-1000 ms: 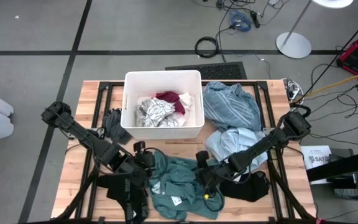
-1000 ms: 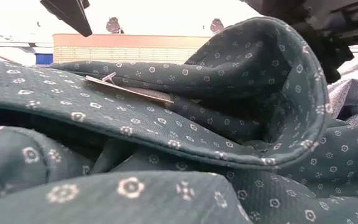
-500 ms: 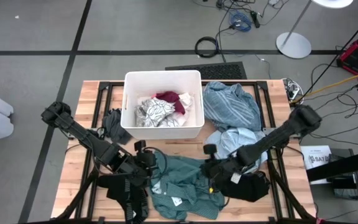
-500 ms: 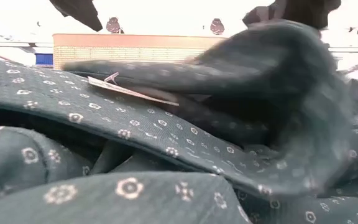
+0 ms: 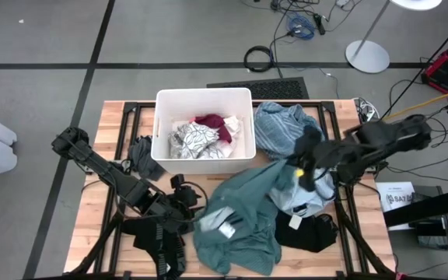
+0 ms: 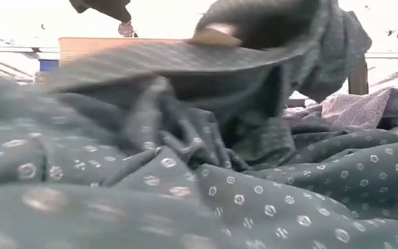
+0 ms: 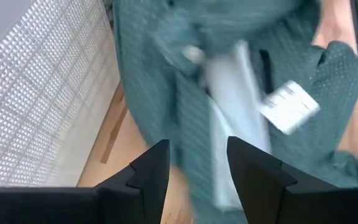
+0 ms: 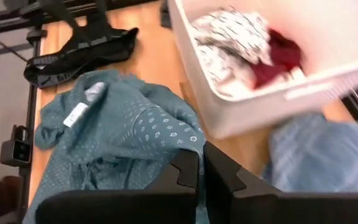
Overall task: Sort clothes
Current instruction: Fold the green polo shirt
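The teal-green shirt with its small pale dot pattern hangs stretched between the near middle of the table and my right gripper, which has its fingers pressed together on one edge of the fabric and holds that edge up above the table's right half. The rest of the shirt trails down to the wood and lies bunched in front of my left gripper, a white tag showing on its folds. From table height the shirt fills nearly everything, one flap lifted high and the rest heaped low. Past my right fingers I see the same shirt draped below me, and beyond it the white bin. My left gripper hovers well above the near left of the table with its fingers spread apart, nothing between them, the shirt just ahead. Under the raised edge lies a light blue garment, and a second blue one is piled at the far right beside the bin. A black garment rests at the near right, and another dark piece lies left of the bin. Inside the bin sit a white-grey patterned garment and a dark red one.
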Robot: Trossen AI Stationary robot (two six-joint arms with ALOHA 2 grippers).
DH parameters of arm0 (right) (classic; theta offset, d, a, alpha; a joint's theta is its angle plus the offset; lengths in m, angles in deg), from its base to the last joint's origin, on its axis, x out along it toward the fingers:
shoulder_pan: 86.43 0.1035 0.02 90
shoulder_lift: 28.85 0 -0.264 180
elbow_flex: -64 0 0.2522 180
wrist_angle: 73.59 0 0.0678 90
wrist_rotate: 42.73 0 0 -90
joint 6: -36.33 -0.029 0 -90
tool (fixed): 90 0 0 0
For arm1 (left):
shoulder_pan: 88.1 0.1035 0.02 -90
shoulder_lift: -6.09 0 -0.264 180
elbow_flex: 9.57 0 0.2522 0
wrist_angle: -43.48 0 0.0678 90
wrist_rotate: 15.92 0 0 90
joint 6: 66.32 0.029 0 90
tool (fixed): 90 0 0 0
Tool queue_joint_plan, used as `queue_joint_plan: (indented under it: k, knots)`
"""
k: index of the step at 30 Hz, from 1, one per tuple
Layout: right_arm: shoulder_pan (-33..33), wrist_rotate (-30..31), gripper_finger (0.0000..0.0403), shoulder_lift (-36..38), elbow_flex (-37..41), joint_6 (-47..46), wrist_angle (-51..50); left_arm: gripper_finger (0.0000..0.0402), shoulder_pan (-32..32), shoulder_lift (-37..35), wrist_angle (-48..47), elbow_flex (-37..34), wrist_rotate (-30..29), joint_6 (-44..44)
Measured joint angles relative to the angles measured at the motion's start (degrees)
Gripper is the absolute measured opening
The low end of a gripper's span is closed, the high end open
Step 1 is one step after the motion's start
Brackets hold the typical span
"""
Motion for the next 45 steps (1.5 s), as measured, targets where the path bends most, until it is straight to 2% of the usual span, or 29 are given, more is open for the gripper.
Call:
queue_joint_plan:
  k: [8,11,14,17,20,22,26,31,34,41,45]
  knots:
    - [-0.14,-2.43,0.0000,0.73,-0.11,-9.42,-12.79,0.0171,-0.62,3.32,1.84,0.02,-0.74,-7.52]
    - [0.83,-5.23,0.0008,0.33,1.02,-7.20,-14.67,0.0171,-1.18,5.32,2.05,0.02,-1.07,-10.15]
    - [2.70,-7.86,0.0039,0.26,3.29,2.36,-11.87,0.0171,-1.25,7.23,4.52,0.00,-1.15,-11.64]
    - [4.36,-7.34,0.0085,0.22,4.97,10.33,-9.33,0.0171,-1.25,8.36,8.15,0.00,-1.04,-11.91]
    - [4.60,-5.84,0.0137,0.22,5.32,12.03,-7.92,0.0171,-1.37,8.66,10.64,0.00,-0.74,-12.00]
    - [4.95,-6.90,0.0166,0.22,5.36,12.43,-4.87,0.0171,-1.97,8.55,10.99,0.00,-0.73,-12.91]
    - [8.20,-7.77,0.0201,-0.13,5.36,18.30,4.15,0.0171,-3.66,8.52,10.45,0.00,-0.77,-15.02]
    - [11.11,-9.10,0.0200,-3.41,10.37,26.45,4.78,0.0171,-4.67,8.52,9.21,0.00,-1.31,-16.51]
    - [10.88,-10.71,0.0191,-4.42,17.18,26.82,6.26,0.0171,-4.64,8.52,8.72,0.00,-1.68,-16.50]
    - [10.80,-10.20,0.0178,-4.59,29.86,25.37,18.91,0.0171,-4.70,8.52,8.68,0.00,-1.95,-16.48]
    - [10.71,-3.25,0.0178,-4.60,33.83,24.34,21.39,0.0171,-4.66,8.52,8.56,0.00,-2.00,-16.44]
